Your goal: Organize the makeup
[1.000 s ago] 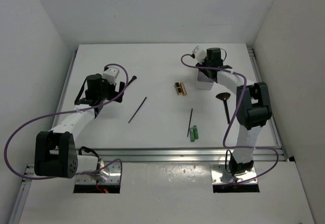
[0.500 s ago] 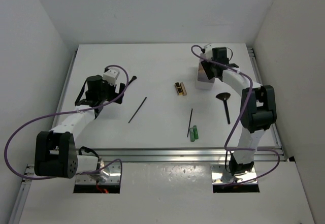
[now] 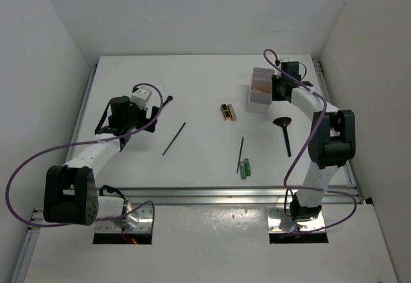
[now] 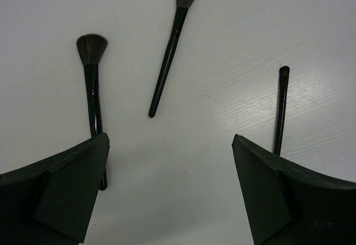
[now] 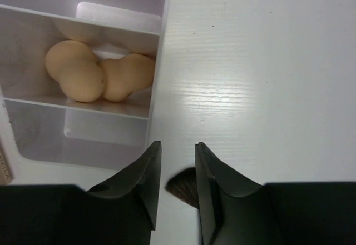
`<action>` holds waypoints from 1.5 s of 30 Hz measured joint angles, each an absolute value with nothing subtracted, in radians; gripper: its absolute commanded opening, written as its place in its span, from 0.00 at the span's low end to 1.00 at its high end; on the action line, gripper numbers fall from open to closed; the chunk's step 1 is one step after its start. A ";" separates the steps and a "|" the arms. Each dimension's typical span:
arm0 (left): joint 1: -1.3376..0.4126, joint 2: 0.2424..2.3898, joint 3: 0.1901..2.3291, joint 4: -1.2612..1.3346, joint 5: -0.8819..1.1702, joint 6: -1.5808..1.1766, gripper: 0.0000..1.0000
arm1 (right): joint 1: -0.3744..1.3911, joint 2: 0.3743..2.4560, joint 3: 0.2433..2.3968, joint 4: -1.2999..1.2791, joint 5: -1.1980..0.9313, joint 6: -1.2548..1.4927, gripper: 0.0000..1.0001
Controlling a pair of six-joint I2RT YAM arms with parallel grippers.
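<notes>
Left tool (image 4: 169, 139) spread wide over the tabletop (image 3: 192, 77) near a flared-head brush (image 4: 90, 89), right tool (image 5: 177, 145) narrowly parted, empty, just beside the white box (image 5: 33, 136), black-and-gold case (image 3: 228, 111) and green tubes (image 3: 244, 167) lying mid-tabletop.

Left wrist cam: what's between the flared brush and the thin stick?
A slimmer black brush, tilted, touching neither flared brush nor thin stick; left wrist view shows it.

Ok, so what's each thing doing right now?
Left gripper: wide open, empty.
Right gripper: barely open, empty.
White box: open side up, one compartment filled.
Sponges: inside the box, touching.
Flared brush: lying flat, outside the box.
Green tubes: lying side by side.
Black-and-gold case: lying flat.
</notes>
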State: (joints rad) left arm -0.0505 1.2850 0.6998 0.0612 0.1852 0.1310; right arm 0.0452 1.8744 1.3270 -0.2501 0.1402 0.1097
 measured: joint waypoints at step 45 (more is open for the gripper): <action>-0.051 1.280 0.698 0.060 0.173 0.150 0.99 | 0.054 1.963 1.386 -0.306 0.045 0.178 0.00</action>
